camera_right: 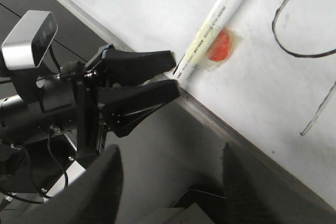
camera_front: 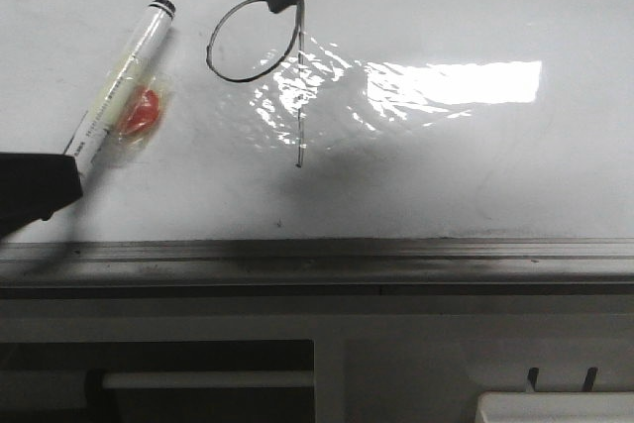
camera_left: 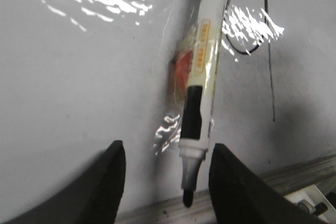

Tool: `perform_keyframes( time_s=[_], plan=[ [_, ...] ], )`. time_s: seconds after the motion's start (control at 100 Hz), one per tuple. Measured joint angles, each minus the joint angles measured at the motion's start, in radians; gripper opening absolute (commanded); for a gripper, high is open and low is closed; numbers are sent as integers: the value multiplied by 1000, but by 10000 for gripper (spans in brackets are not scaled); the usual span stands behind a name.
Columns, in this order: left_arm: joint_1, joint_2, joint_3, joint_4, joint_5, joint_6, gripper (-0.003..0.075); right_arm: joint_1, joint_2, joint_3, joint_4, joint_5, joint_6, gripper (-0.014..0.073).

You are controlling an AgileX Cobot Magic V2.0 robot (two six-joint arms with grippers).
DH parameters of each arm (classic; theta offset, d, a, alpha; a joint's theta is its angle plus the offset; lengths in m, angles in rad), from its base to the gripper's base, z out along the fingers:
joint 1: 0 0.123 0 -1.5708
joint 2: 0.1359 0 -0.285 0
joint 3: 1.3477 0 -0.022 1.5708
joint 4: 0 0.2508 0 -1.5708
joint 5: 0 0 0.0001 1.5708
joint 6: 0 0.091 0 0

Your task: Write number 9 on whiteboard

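Lying loose near the whiteboard (camera_front: 475,165) edge, the marker (camera_left: 201,82) sits between wide left jaws; right jaws wide.

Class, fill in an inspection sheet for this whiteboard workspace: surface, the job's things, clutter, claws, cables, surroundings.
Surface: whiteboard, glossy white with a bright glare patch and a grey edge rail.
Job's things: number 9 drawn on the board, an oval loop with a long straight tail; marker lying on the board, uncapped, tip toward the rail.
Clutter: a red and clear wrapper under the marker.
Claws: left claw open, either side of the marker's tip end, not gripping; right claw open and empty.
Cables: thin black wires by the left arm.
Surroundings: white box corner below the rail.
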Motion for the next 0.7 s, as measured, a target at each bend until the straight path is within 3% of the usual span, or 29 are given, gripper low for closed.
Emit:
perform_keyframes(
  time_s=[0.08, 0.22, 0.37, 0.7],
  plan=[
    [0, -12, 7, 27, 7, -24, 346, 0, -17, 10, -14, -23, 0, -74],
    [0, -71, 7, 76, 5, -39, 340, 0, -74, 65, -41, -92, 0, -71],
    [0, -156, 7, 100, 5, -39, 267, 0, -168, 169, -99, -180, 0, -71],
    [0, -312, 7, 128, 3, -39, -13, 0, -533, 560, -280, -518, 0, -71]
  ],
)
